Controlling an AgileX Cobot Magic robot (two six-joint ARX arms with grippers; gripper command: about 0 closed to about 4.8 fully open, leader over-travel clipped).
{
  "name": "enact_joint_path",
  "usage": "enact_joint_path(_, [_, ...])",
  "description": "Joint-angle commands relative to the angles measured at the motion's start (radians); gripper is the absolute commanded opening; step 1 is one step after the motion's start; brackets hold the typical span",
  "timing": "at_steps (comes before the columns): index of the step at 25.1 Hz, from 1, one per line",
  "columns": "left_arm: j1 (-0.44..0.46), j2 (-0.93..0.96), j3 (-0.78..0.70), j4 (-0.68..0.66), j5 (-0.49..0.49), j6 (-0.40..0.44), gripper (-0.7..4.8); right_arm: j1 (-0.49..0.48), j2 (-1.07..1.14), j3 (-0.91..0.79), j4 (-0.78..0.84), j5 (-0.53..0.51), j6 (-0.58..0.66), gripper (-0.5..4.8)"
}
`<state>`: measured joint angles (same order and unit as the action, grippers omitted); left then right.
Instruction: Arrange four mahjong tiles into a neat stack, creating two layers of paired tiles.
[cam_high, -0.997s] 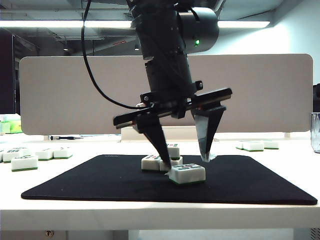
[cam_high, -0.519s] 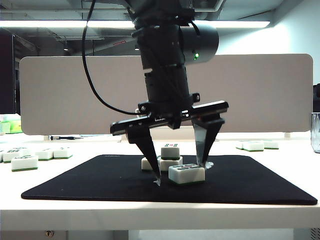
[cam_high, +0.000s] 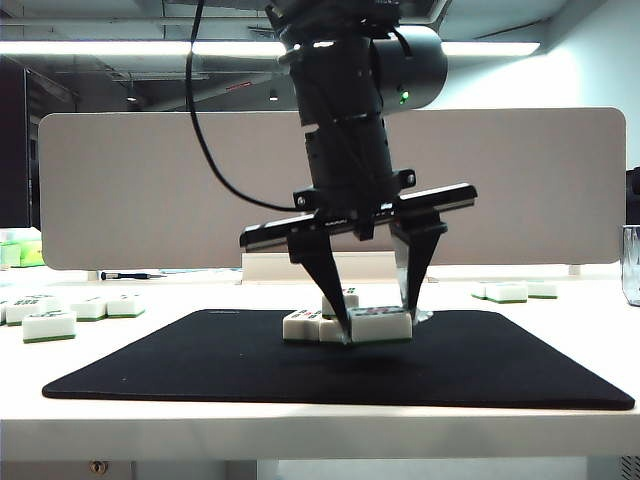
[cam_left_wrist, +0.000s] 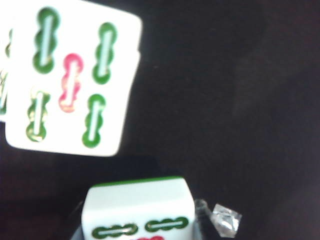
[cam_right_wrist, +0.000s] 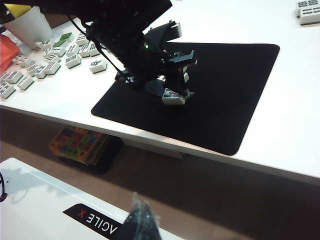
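Note:
My left gripper (cam_high: 379, 328) is shut on one mahjong tile (cam_high: 381, 321), its fingers on the tile's two ends, and holds it just above the black mat (cam_high: 500, 360). In the left wrist view that tile (cam_left_wrist: 137, 205) fills the gap between the jaws, with a taped fingertip (cam_left_wrist: 223, 220) beside it. Another tile (cam_left_wrist: 75, 80) lies face up beyond it. Close behind and to the left sits the partial stack: two bottom tiles side by side with one tile on top (cam_high: 346, 296), partly hidden by the fingers. My right gripper (cam_right_wrist: 142, 220) hangs shut off the table, over the robot's base.
Loose tiles (cam_high: 48, 323) lie left of the mat, and a few more (cam_high: 508, 291) at the back right. A white panel (cam_high: 120, 190) closes off the rear. The right wrist view shows a white cup (cam_right_wrist: 30, 25) and many scattered tiles (cam_right_wrist: 50, 57) past the mat.
My left gripper spread wide around the front tile, closed on it, and carried it up and back toward the other tiles. The right arm has kept still.

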<state>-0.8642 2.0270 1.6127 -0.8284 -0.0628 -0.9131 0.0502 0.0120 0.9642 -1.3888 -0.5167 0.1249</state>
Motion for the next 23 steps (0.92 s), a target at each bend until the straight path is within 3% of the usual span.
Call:
enact_joint_path(1, [0.000, -0.005, 0.099, -0.159, -0.005, 0.318, 1.74, 0.001, -0.012, 0.003, 0.009, -0.002, -0.002, -0.01])
enact_joint_path(5, [0.000, -0.005, 0.272, -0.385, -0.049, 0.731, 1.74, 0.001, -0.012, 0.003, 0.009, -0.002, -0.002, -0.01])
enact_joint_path(7, [0.000, -0.005, 0.329, -0.443, -0.180, 1.011, 1.74, 0.000, -0.012, 0.003, 0.009, -0.001, -0.002, -0.01])
enact_joint_path(8, [0.008, -0.005, 0.340, -0.443, -0.277, 1.211, 1.75, 0.001, -0.012, 0.003, 0.009, -0.001, -0.002, -0.01])
enact_joint_path(9, [0.015, -0.005, 0.341, -0.442, -0.311, 1.311, 1.75, 0.001, -0.012, 0.003, 0.009, -0.002, -0.002, -0.01])
enact_joint_path(10, [0.036, -0.004, 0.340, -0.443, -0.309, 1.464, 1.75, 0.000, -0.012, 0.003, 0.009, -0.002, -0.002, -0.01])
enact_joint_path(11, [0.051, 0.000, 0.339, -0.441, -0.267, 1.540, 1.76, 0.000, -0.012, 0.003, 0.009, -0.001, -0.002, -0.01])
enact_joint_path(13, [0.097, 0.005, 0.339, -0.443, -0.120, 1.653, 1.79, 0.000, -0.012, 0.003, 0.009, -0.002, -0.002, -0.01])
enact_joint_path(17, [0.186, 0.020, 0.339, -0.419, 0.033, 1.860, 1.79, 0.000, -0.012, 0.003, 0.008, -0.001, -0.002, -0.01])
enact_joint_path(21, [0.237, 0.050, 0.332, -0.373, 0.064, 1.947, 1.79, 0.000, -0.012, 0.003, 0.008, -0.002, -0.002, -0.01])
enact_joint_path(23, [0.275, 0.066, 0.326, -0.345, 0.165, 1.960, 1.79, 0.000, -0.012, 0.003, 0.008, -0.002, -0.002, -0.01])
